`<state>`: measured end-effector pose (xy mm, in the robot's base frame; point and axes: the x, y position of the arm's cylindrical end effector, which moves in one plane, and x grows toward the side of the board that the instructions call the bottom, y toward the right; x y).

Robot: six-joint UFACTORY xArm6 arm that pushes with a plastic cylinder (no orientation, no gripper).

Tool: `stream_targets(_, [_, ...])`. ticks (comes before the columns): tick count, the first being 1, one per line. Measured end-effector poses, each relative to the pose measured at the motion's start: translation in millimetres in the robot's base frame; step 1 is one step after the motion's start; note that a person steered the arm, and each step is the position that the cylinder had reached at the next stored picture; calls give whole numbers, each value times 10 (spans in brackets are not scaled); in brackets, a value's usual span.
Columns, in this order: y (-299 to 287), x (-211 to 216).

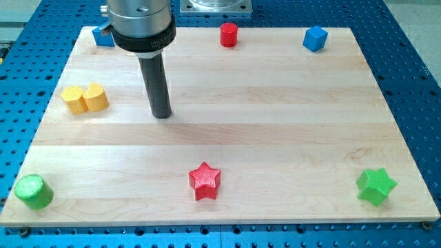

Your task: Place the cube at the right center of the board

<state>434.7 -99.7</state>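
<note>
A blue cube [315, 38] sits near the view's top right corner of the wooden board [275, 117]. My tip [162, 115] rests on the board left of centre, far to the left of and below the blue cube. The rod rises from the tip to the arm's dark collar at the view's top left. The nearest blocks to my tip are two yellow blocks [84, 98], touching each other, to its left.
A second blue block [103, 36] sits at the top left, partly hidden behind the arm. A red cylinder [229, 34] stands at top centre. A red star [204, 180] lies at bottom centre, a green star [376, 186] at bottom right, a green cylinder [33, 191] at bottom left.
</note>
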Motion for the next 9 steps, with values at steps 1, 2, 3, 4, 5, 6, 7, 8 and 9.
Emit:
stream_targets(1, [13,0])
stream_targets(2, [251,16])
stream_targets(3, [846,-82])
stream_targets(4, [1745,-469])
stream_targets(5, [2004,-1251])
stream_targets(6, [2306,-1935])
stream_targets(7, [2618,-2193])
stream_targets(8, [3137,-1990])
stream_targets(9, [3015,-1648])
